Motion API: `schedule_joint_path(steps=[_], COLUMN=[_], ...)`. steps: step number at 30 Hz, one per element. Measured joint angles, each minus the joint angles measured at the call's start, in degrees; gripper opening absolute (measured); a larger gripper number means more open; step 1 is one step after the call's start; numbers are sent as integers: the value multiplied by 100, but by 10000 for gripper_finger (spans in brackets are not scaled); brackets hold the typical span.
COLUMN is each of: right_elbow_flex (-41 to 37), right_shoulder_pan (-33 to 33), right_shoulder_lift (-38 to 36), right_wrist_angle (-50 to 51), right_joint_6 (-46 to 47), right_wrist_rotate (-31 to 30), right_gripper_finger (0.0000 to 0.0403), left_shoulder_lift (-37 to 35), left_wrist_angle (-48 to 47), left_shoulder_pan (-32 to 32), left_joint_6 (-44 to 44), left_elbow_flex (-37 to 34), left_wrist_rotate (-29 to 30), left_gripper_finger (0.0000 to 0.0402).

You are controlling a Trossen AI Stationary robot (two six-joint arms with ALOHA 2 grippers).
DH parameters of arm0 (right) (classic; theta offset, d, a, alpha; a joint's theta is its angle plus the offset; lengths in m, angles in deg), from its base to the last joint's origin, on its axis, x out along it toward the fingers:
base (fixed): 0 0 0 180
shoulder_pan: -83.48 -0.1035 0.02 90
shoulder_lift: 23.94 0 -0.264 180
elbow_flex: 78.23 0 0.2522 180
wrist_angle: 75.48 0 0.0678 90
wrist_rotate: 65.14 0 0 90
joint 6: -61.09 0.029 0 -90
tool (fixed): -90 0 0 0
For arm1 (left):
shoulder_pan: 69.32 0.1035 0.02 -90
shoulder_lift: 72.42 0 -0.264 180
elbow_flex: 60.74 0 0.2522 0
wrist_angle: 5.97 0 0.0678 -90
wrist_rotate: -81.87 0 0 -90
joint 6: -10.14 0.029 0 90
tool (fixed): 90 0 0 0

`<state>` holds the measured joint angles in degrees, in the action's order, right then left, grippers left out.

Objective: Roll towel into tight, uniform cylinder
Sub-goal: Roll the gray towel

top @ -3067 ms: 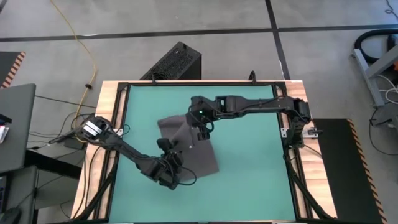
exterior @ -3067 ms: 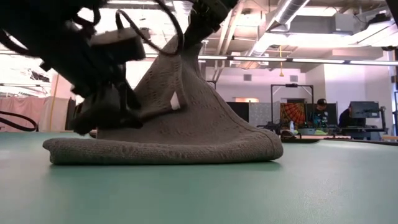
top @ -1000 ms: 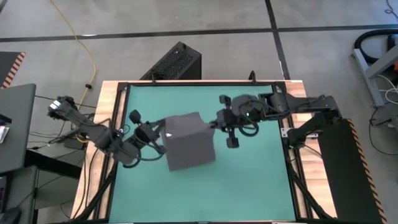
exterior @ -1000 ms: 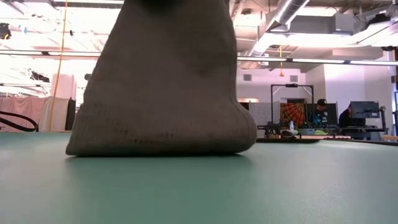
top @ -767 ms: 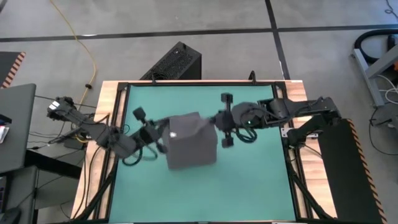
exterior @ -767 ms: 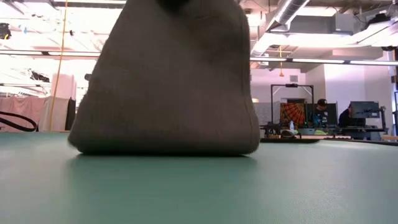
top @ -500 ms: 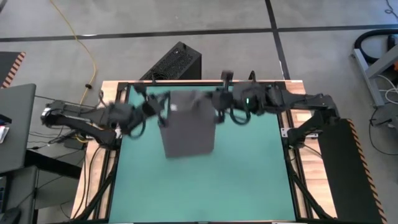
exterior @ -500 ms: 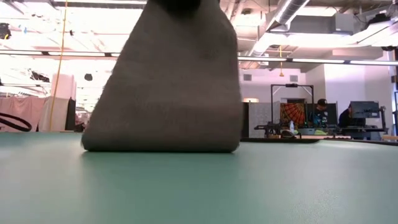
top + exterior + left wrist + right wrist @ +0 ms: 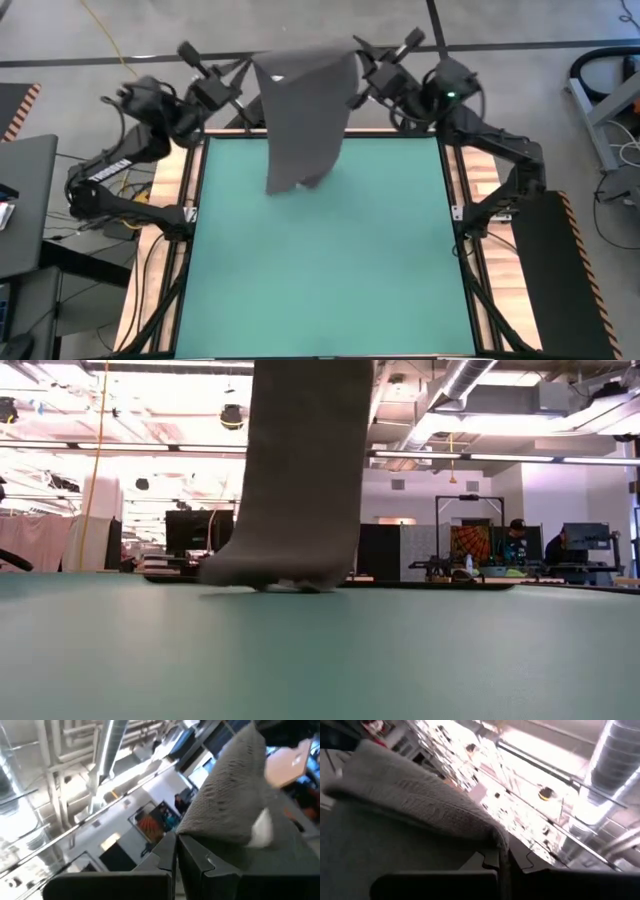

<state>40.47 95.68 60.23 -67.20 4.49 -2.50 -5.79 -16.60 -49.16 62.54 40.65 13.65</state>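
The dark grey towel (image 9: 305, 110) hangs spread between my two grippers, high over the table's far edge. Its upper edge runs between them and a small white tag (image 9: 262, 827) sits near the left corner. Its lower end (image 9: 270, 578) reaches down to the teal mat (image 9: 320, 270) on the far half; I cannot tell whether it touches. My left gripper (image 9: 247, 72) is shut on the upper left corner. My right gripper (image 9: 360, 82) is shut on the upper right corner. My left gripper pinches the towel's upper left corner (image 9: 200, 832) between its two fingers, coming in from the table's left. The towel hangs below the hold. One layer or several, I cannot tell. My right gripper pinches the towel's upper right corner (image 9: 492, 837) between its two fingers, coming in from the table's right. The cloth hangs down from the hold, and the upper edge stretches across to the other gripper.
A wooden frame (image 9: 185, 250) borders the teal mat. Beyond the far edge, the room holds dark screens and people at desks (image 9: 515, 540). The near and middle mat lies bare (image 9: 320, 660).
Both grippers have risen and gone toward the table's far edge, the left one having closed on its corner of the towel and the right one staying shut. The towel has been drawn up from a wide heap into a long hanging sheet, and its lower end has slid along the mat toward the far edge.
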Motion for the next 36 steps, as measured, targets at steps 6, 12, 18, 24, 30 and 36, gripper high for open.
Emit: schedule_joint_path(steps=[6,12,18,24,30,36], right_elbow_flex=[450,451,449,451,449,449], right_shoulder_pan=[-1323,-2822,-3987,-4781,-5084,-4599], right_shoulder_lift=[-8,26,171,513,1036,1573], right_wrist_angle=[1234,3070,4526,4940,5227,5991], right_joint_6=[56,1447,3530,4902,5311,5398], right_wrist_rotate=[-455,-1723,-2076,-2208,-2396,-2892], right_gripper_finger=[19,19,19,19,19,19], left_shoulder_lift=[350,391,757,1498,2375,2768], left_wrist_angle=[-1823,-4073,-5450,-5759,-5951,-7243], left_shoulder_pan=[-990,-2315,-3666,-4889,-5513,-5472], left_joint_6=[-759,-2419,-4734,-6035,-6666,-7408], left_elbow_flex=[1295,1423,1423,1423,1421,1419], left_wrist_rotate=[63,737,976,1454,2117,2867], left_gripper_finger=[0,0,0,0,0,0])
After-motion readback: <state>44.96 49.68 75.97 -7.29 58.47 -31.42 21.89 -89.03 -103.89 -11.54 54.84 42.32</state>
